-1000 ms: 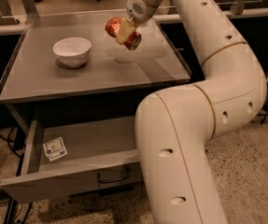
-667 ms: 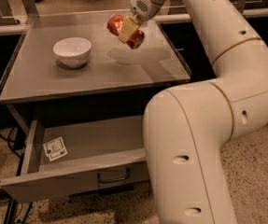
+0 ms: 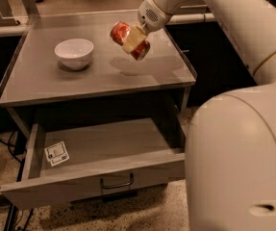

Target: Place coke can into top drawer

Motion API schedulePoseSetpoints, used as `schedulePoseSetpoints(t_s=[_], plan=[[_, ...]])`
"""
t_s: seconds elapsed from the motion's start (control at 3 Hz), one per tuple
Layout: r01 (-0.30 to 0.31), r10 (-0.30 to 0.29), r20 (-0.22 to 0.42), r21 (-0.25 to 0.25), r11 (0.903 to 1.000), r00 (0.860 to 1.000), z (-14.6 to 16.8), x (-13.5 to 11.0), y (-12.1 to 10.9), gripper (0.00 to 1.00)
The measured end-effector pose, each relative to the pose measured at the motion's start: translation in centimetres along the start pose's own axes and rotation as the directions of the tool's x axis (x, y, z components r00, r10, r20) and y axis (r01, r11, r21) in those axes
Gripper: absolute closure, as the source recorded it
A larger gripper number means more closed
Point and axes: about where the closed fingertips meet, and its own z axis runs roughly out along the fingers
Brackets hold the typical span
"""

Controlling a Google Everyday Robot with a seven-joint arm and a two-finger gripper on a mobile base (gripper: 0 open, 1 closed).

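Observation:
The coke can (image 3: pixel 121 32) is red with silver ends and hangs tilted on its side above the right half of the cabinet top. My gripper (image 3: pixel 132 40) is shut on the can's middle, its cream fingers (image 3: pixel 131 36) across it, and holds it clear of the surface. The top drawer (image 3: pixel 94 150) stands pulled open below the cabinet top, grey, with a dark bar handle (image 3: pixel 117 183) on its front and a small white sticker (image 3: pixel 56 153) at its inner left. The can is above the cabinet top, behind the drawer opening.
A white bowl (image 3: pixel 74 53) sits on the left of the grey cabinet top (image 3: pixel 41 81). My large white arm (image 3: pixel 238 143) fills the right side of the view and hides the drawer's right end. Speckled floor lies below.
The gripper and the can have lifted slightly and shifted a little to the right and toward the camera over the cabinet top. The drawer and the bowl have not moved.

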Motion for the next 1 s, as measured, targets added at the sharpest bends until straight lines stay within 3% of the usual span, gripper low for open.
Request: schedulePoseSetpoints(t_s=[0.33, 0.67, 1.0], plan=[[-0.016, 0.014, -0.038, -0.047, 0.9988, 0.999, 2.5, 1.6, 1.3, 1.00], [0.008, -0.009, -0.020, -0.027, 0.9996, 1.000, 1.2, 0.8, 2.0, 1.00], [-0.010, 0.010, -0.002, -0.022, 0.9997, 1.000, -0.6, 1.4, 4.8, 1.00]])
